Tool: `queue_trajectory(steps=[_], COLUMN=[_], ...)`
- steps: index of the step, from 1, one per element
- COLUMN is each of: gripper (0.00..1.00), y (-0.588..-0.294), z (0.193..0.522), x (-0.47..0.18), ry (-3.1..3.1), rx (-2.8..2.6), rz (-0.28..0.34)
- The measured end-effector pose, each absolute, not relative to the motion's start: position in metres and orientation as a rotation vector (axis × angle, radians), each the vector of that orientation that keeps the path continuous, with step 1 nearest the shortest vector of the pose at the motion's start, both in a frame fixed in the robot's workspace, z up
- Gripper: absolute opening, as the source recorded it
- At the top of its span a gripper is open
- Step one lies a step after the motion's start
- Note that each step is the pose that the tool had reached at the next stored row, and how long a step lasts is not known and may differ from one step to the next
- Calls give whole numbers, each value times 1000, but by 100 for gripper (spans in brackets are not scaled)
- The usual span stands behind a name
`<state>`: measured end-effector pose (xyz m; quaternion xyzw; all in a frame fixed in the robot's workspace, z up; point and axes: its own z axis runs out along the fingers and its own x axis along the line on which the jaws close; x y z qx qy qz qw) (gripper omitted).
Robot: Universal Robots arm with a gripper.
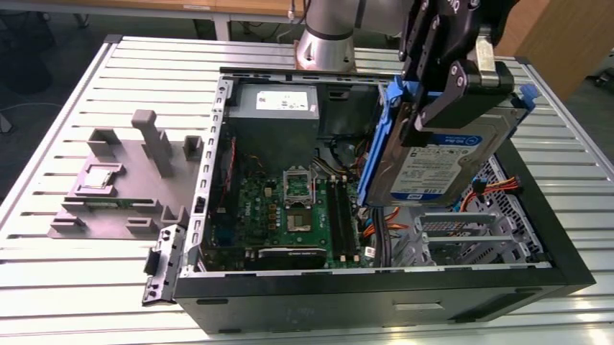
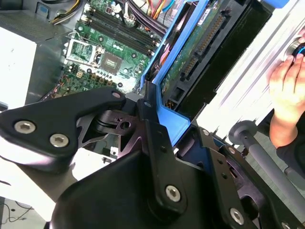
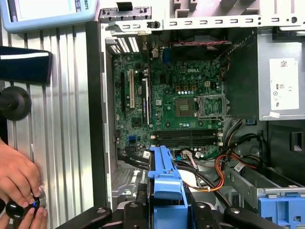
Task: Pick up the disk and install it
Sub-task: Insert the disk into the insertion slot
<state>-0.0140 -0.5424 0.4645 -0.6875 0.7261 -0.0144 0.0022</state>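
The disk (image 1: 436, 165), a silver drive with a white-and-blue label in a blue rail frame, hangs tilted on edge above the open computer case (image 1: 384, 295). It is over the side of the case on the exterior view's right, just above the metal drive cage (image 1: 470, 233). My black gripper (image 1: 451, 93) is shut on its upper end. In the second wrist view the fingers (image 2: 152, 124) clamp the blue rail, and the disk's (image 2: 200, 43) green circuit side shows. The disk's blue rail (image 3: 164, 181) stands over the case floor in the first wrist view.
The motherboard (image 1: 287, 208) and power supply (image 1: 278, 108) lie inside the case. A grey fixture (image 1: 125, 187) holding a small silver chip (image 1: 101, 176) sits at the exterior view's left. A person's hand (image 3: 19, 186) rests on the table beside the case. A bare blue bracket (image 3: 281, 210) sits in the case.
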Motion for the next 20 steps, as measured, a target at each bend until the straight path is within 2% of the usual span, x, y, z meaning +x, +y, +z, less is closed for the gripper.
queue_trajectory(steps=[20], gripper=[37], y=[-557], z=[457], x=[11], ry=[2278], rx=[-2157], rz=[-45])
